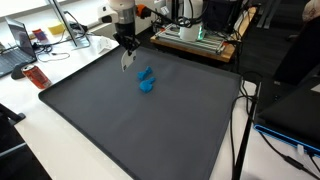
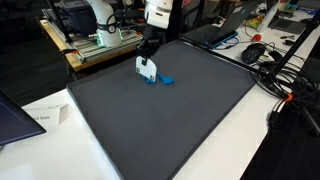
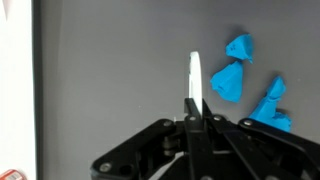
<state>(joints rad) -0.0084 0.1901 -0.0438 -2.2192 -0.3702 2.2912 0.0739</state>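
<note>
Robot gripper (image 1: 125, 58) poised low over a dark grey mat (image 1: 130, 130), close to the mat's far edge and towards a far corner. Its fingers are closed almost fully together, pinching a thin white flat piece (image 3: 194, 75) that sticks out beyond the tips. Small blue crumpled pieces (image 1: 147, 81) lie on the mat just beside it, towards the mat's centre. Handling this well probably calls for a firm, centred pinch, so that the white flat piece does not swivel, and a path that skirts the blue crumpled pieces rather than brushing them. The wrist view shows the white flat piece edge-on as a narrow strip, with the blue crumpled pieces as several separate scraps off to one side. In both exterior views they read as one small cluster. In an exterior view the white flat piece (image 2: 146, 68) shows its broad face instead, hanging close to that cluster; whether the two touch is unclear.
</note>
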